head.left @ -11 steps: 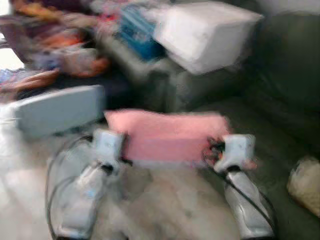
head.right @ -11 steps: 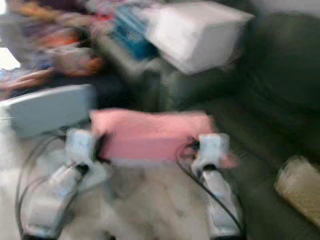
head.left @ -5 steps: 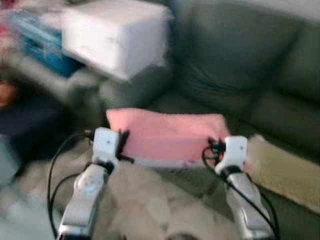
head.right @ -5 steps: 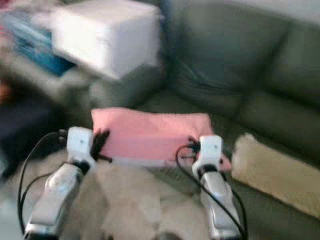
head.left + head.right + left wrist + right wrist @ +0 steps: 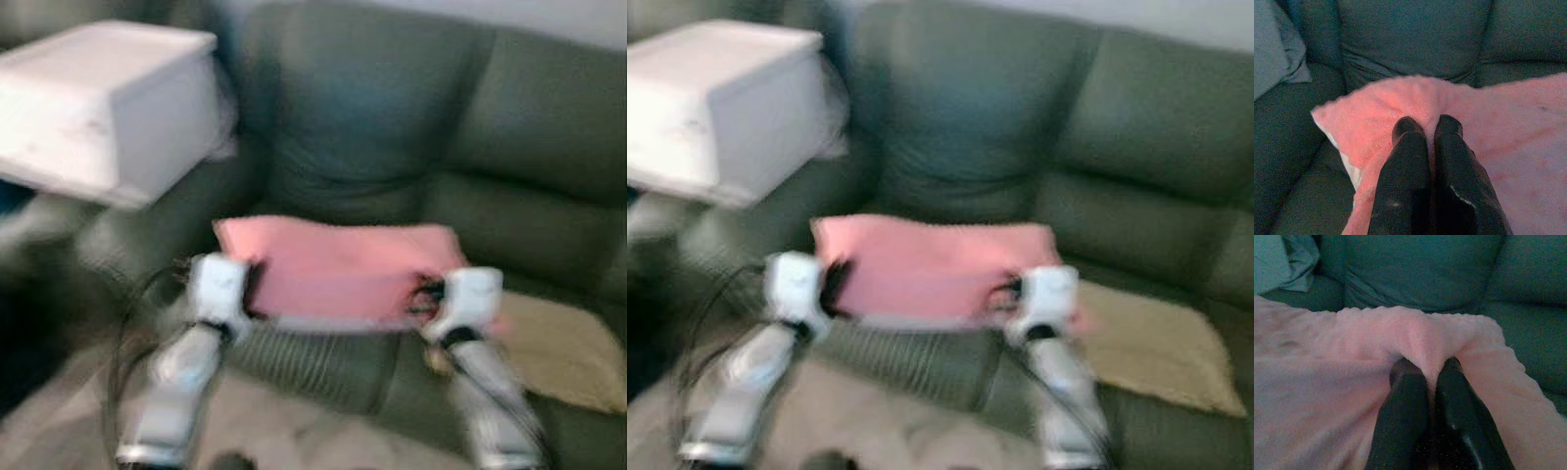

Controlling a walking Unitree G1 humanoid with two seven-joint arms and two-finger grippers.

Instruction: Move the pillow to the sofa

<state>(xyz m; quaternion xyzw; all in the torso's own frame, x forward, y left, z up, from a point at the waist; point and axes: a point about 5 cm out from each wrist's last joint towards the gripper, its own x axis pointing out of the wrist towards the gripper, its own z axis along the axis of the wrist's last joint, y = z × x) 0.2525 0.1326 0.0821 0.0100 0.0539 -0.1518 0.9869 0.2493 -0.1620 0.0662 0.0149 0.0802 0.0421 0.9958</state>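
Dark green sofa ahead, with the left gripper and right gripper each pinched tight on an end of the pink pillow.

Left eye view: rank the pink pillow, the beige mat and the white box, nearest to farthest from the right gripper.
1. Pillow: held in the right gripper.
2. Mat: on the sofa seat just to its right.
3. Box: far off to the left, on the sofa arm.
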